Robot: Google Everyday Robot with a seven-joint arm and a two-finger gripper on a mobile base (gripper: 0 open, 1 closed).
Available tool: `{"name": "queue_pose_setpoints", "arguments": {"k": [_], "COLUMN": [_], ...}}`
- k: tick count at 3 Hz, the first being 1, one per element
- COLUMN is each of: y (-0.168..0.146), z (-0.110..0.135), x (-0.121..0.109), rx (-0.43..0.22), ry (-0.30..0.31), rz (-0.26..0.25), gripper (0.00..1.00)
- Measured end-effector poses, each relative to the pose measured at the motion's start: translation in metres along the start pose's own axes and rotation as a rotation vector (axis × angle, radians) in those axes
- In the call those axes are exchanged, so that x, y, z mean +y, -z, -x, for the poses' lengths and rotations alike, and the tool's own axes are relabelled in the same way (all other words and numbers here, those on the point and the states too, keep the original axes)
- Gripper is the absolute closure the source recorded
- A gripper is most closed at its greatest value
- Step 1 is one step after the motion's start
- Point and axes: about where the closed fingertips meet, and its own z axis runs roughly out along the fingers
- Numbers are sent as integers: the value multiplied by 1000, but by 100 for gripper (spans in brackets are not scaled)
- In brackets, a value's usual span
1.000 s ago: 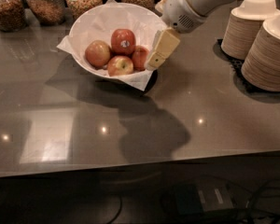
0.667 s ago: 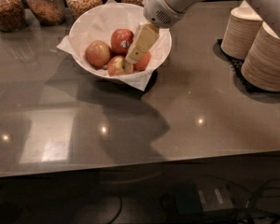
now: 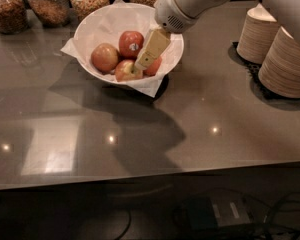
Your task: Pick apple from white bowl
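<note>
Whereas a second ago it was hanging by the right rim, the gripper (image 3: pixel 140 64) is now reaching well inside the white bowl (image 3: pixel 85 29). Its tan tip is pointing down among the apples, touching or just over the front apple (image 3: pixel 124 73), with the right apple (image 3: pixel 154 67) just beside it. Whether it is released or clenched cannot be told from this angle. All four apples are lying where they were, the left apple (image 3: pixel 104 57) and the back apple (image 3: pixel 131 43) apart from the tip, on crumpled paper (image 3: pixel 150 86). The arm (image 3: pixel 182 6) is hanging over the bowl's far right edge, its shadow (image 3: pixel 140 134) spreading in front.

The bowl is standing on a dark, glossy counter (image 3: pixel 240 149) that is catching a few lights. Jars (image 3: pixel 49 4) of dry food are lining the back, and tan paper bowls (image 3: pixel 285 64) are sitting stacked on a black mat (image 3: pixel 250 66) at the right — below, a dark box (image 3: pixel 217 211) is lying on the dim floor.
</note>
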Motion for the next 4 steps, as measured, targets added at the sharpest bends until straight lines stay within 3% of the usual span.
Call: {"name": "queue_pose_setpoints", "arguments": {"k": [3,4], "y": [-37,-46], "z": [-5,-3], "x": [-21,-26], "rx": [-156,-194], "ry": [-122,-153], "rz": [-56,-62], "gripper": [0,15]}}
